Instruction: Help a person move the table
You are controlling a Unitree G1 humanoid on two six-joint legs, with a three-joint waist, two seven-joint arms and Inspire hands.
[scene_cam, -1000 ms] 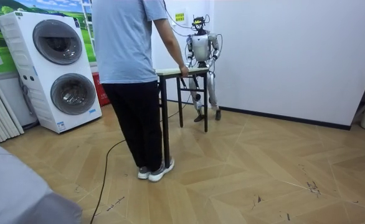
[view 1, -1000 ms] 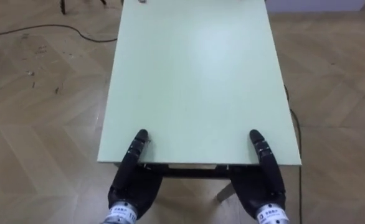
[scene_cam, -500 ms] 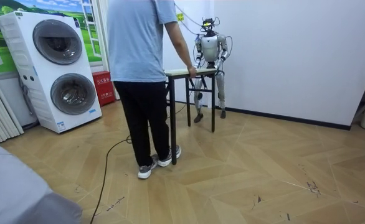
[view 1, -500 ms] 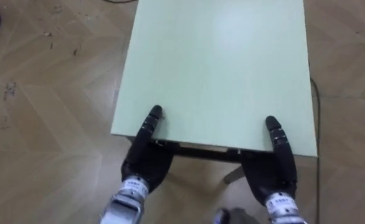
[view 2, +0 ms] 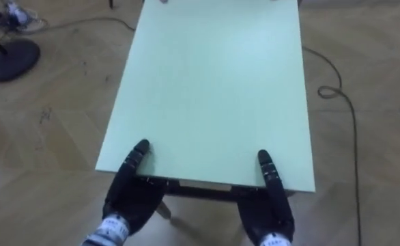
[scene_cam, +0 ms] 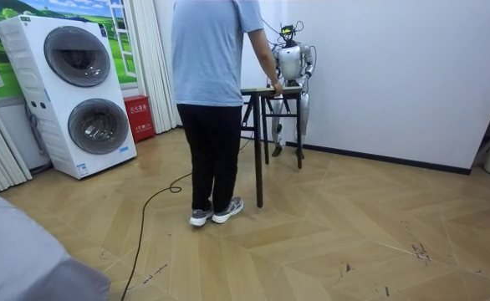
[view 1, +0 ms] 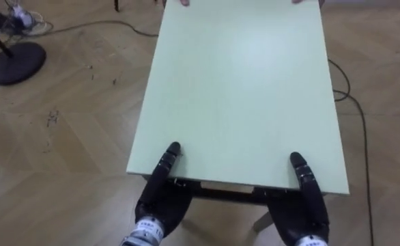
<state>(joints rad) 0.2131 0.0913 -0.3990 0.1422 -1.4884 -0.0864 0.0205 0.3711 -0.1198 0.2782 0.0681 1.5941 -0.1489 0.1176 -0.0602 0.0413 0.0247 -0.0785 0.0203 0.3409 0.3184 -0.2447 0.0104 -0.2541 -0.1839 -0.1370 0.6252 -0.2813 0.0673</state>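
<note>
You are looking at a carry that is moving on. Against the picture half a second back, the person (scene_cam: 211, 100) and the desk (view 1: 237, 89) are now standing further toward the room view's right, away from the stacked washing machines (scene_cam: 74, 92), and the robot at the desk's far end is standing closer to the white wall. Your head camera is also pointing differently, and a round dark stand base (view 1: 14, 67) is showing at the upper left of the frame.

The desk is hanging between the two carriers. The person is holding the end at the top of the frame, with fingertips (view 1: 183, 3) just peeking over that edge. At the bottom of the frame your left hand (view 1: 160, 195) and right hand (view 1: 304, 205) are sitting at the near edge, one toward each corner. Each is reaching up onto the pale green top while its palm is staying below the edge. You cannot tell how either hand is closing underneath.
</note>
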